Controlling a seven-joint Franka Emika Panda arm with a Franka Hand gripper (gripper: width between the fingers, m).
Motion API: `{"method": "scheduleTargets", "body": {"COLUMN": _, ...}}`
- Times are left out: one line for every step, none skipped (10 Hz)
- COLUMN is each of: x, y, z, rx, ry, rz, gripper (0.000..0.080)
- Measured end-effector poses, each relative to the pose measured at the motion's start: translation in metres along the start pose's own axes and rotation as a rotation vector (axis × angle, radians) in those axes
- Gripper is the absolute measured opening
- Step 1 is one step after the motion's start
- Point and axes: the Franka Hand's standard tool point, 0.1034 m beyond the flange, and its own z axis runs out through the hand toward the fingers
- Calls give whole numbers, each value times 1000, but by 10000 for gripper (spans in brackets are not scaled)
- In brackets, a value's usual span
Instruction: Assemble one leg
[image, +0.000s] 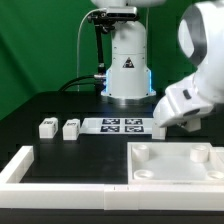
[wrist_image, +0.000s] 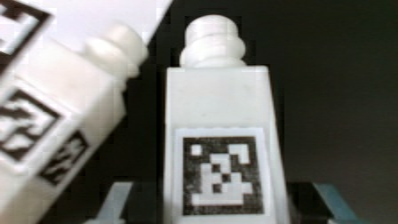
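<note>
The pincer (wrist_image: 222, 203) was a little above the tabletop (image: 60, 108), on the exterior view's right, with its jaws closed on the leg, one on each side. A thin dark gap seemed to show along each side of the leg, but the wrist view was soft there, and the jaws were closed on it. The leg was held tilted in the air with its tag upward and its peg pointing away from the jaws. In the exterior view it was partly hidden beneath the pincer (image: 160, 121). Judged from this, the task was at its very start: the first leg had just been lifted, and no leg stood in the white panel (image: 178, 166), whose corner sockets looked unfilled where they showed. The carry to a socket and the seating were both left to do. A second leg (wrist_image: 63, 100) lay tilted just beside the first, close enough that a jaw might nudge it. A third leg (image: 45, 127) and a fourth leg (image: 70, 128) sat well apart on the exterior view's left, with the marker board (image: 115, 125) between them and the pincer. A white border rail (image: 20, 165) ran along the front.
</note>
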Motion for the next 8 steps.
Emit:
{"method": "scheduleTargets", "body": {"x": -4, "y": -1, "z": -12, "rx": -11, "ry": 31, "rz": 0, "gripper": 291}}
{"method": "scheduleTargets", "body": {"x": -5, "y": -1, "z": -6, "rx": -10, "ry": 26, "rz": 0, "gripper": 291}}
{"method": "scheduleTargets", "body": {"x": 1, "y": 0, "z": -6, "rx": -11, "ry": 63, "rz": 1, "gripper": 291}}
{"method": "scheduleTargets", "body": {"x": 10, "y": 4, "z": -12, "rx": -24, "ry": 201, "rz": 6, "gripper": 291}}
{"method": "scheduleTargets", "body": {"x": 8, "y": 6, "z": -12, "rx": -35, "ry": 309, "rz": 16, "gripper": 291}}
{"method": "scheduleTargets", "body": {"x": 7, "y": 8, "z": -11, "rx": -47, "ry": 407, "rz": 18, "gripper": 291}}
{"method": "scheduleTargets", "body": {"x": 10, "y": 10, "z": -13, "rx": -59, "ry": 515, "rz": 18, "gripper": 291}}
{"method": "scheduleTargets", "body": {"x": 7, "y": 13, "z": -12, "rx": -66, "ry": 565, "rz": 18, "gripper": 291}}
